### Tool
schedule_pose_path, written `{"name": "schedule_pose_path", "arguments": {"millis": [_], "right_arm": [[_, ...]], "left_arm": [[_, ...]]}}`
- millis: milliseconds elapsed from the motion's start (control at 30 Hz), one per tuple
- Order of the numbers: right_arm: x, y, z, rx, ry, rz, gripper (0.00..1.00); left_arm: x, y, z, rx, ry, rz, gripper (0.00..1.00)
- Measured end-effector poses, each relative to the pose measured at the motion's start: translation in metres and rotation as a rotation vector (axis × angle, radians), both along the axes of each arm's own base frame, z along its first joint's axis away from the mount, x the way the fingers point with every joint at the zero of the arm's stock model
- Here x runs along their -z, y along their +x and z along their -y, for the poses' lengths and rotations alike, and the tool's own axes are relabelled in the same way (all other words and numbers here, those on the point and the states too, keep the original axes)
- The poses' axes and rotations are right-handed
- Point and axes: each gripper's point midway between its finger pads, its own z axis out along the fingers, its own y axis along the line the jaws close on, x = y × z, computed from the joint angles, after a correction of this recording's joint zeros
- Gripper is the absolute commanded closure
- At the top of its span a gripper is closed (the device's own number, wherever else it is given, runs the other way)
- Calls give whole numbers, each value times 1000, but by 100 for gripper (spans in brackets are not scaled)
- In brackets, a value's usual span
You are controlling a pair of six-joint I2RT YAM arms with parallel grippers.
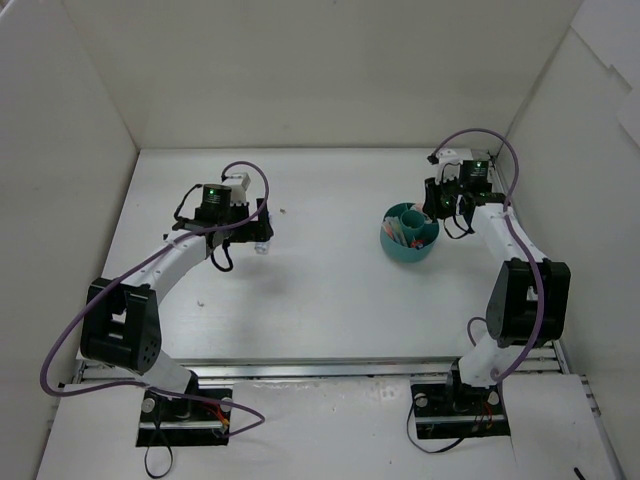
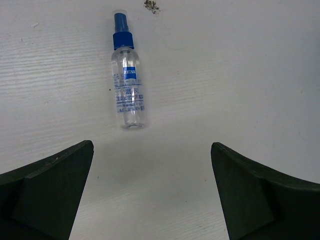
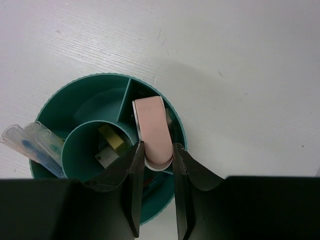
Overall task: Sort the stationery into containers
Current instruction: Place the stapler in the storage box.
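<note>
A clear bottle with a blue cap (image 2: 128, 80) lies flat on the white table just ahead of my left gripper (image 2: 152, 145), cap pointing away. The left gripper is open and empty, with its fingers on either side short of the bottle. The round teal bowl (image 3: 60, 95) sits at the right of the table in the top view (image 1: 392, 246). My right gripper (image 3: 157, 146) is shut on a pink and white eraser (image 3: 151, 125) and holds it over an outer compartment at the bowl's rim. Pens (image 3: 30, 145) stand in another outer compartment. A yellow piece (image 3: 112, 137) lies in the centre cup.
White walls enclose the table on three sides. Dark crumbs (image 2: 151, 6) lie beyond the bottle's cap. A small white speck (image 1: 203, 298) lies on the table near the left arm. The right gripper (image 1: 437, 208) hangs at the bowl's right side.
</note>
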Motion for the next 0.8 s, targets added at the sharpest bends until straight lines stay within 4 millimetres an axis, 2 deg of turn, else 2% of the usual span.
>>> {"name": "schedule_pose_path", "arguments": {"millis": [100, 200, 267, 467, 533, 667, 800], "right_arm": [[0, 0, -2, -33, -15, 9, 85], [3, 2, -6, -80, -38, 16, 93], [4, 5, -9, -105, -48, 22, 93], [5, 12, -14, -140, -62, 36, 83], [5, 12, -16, -142, -72, 38, 65], [14, 8, -18, -140, -86, 9, 44], [22, -8, -23, -147, -81, -45, 42]], "left_arm": [[0, 0, 1, 3, -3, -1, 0], [-1, 1, 2, 7, -7, 0, 0], [-2, 1, 3, 11, -9, 2, 0], [-3, 1, 3, 22, -6, 7, 0], [-3, 1, 3, 25, -4, 8, 0], [-3, 2, 3, 27, -1, 10, 0], [-4, 6, 5, 33, -2, 13, 0]]}}
